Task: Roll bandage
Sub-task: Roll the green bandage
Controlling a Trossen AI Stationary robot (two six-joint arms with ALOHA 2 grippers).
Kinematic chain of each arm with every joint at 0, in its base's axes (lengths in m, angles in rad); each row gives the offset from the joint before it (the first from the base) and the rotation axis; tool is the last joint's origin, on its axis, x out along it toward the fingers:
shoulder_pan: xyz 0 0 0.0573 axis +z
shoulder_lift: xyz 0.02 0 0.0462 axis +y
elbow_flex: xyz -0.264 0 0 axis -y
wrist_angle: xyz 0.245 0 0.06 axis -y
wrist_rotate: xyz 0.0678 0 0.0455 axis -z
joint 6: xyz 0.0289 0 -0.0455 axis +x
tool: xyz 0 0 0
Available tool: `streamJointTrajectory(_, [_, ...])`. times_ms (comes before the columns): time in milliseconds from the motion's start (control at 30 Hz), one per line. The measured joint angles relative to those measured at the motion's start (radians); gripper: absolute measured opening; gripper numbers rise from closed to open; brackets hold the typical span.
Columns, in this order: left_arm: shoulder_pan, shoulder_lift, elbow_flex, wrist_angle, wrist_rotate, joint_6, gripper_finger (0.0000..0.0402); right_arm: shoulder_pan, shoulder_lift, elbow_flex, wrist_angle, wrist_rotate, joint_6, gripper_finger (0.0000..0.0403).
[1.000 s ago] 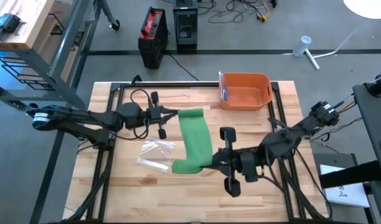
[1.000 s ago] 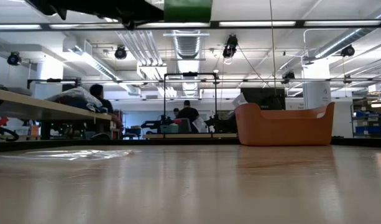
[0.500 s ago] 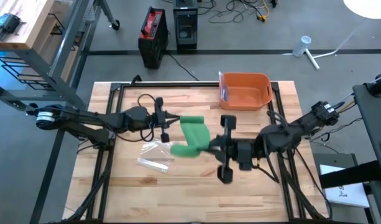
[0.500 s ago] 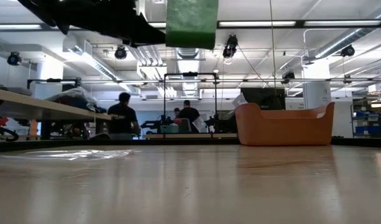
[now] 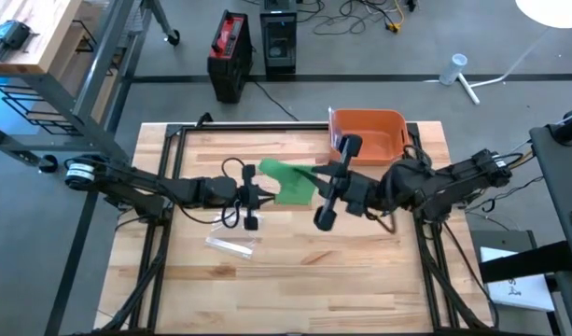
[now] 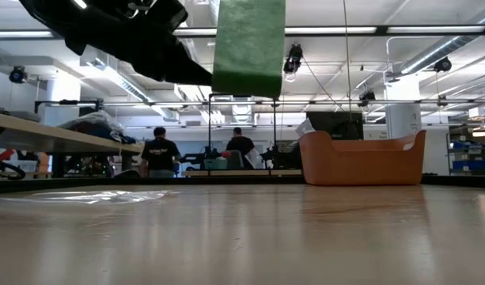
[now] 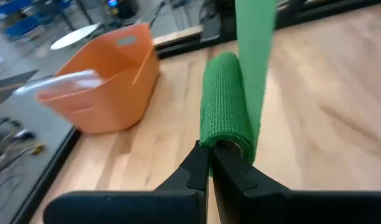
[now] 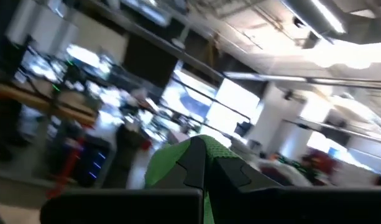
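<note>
The green bandage (image 5: 287, 182) hangs in the air over the middle of the table, between both grippers. Its rolled part (image 7: 224, 112) is at my left gripper (image 7: 210, 163), which is shut on it and reaches in from the table's left (image 5: 263, 194). A flat strip (image 7: 255, 37) runs up from the roll to my right gripper (image 8: 204, 163), which is shut on it higher up and comes in from the right (image 5: 310, 179). In the low view the strip (image 6: 248, 47) hangs well above the table top. My left gripper pinches the near end of the roll (image 7: 220, 144) between its two fingertips, slanting slightly down from the table's left. The roll stands out beyond the fingers, clear of the table. My right gripper pinches the strip's upper end (image 8: 174, 158) between its two fingers, which tip upward. The strip hangs down from it to the roll.
An orange bin (image 5: 368, 135) stands at the far edge, right of centre, close behind my right gripper. A clear plastic wrapper (image 5: 231, 241) lies on the table near my left gripper. People move in the room beyond the table (image 6: 159, 150).
My right gripper has carried its end of the bandage from near the table's middle toward the far edge and has tipped upward. My left gripper has sunk and moved toward the right. The bandage, earlier stretched long from far to near, now hangs short and steep between them.
</note>
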Motion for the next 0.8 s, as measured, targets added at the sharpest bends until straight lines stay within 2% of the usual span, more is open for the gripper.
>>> streamJointTrajectory(133, [0.016, -0.028, -0.005, -0.004, -0.023, 0.008, 0.0, 0.036, -0.002, 0.001, -0.041, -0.099, 0.069, 0.0])
streamJointTrajectory(333, [0.056, -0.099, -0.003, 0.016, -0.023, 0.039, 0.0, 0.109, 0.001, 0.001, -0.05, -0.124, 0.136, 0.0])
streamJointTrajectory(467, [0.118, -0.159, 0.025, 0.07, -0.027, 0.014, 0.0, 0.151, 0.007, -0.001, -0.07, -0.191, 0.181, 0.0])
streamJointTrajectory(800, [0.197, -0.291, 0.044, -0.035, -0.051, 0.056, 0.0, 0.245, 0.029, -0.004, -0.1, -0.195, 0.174, 0.0])
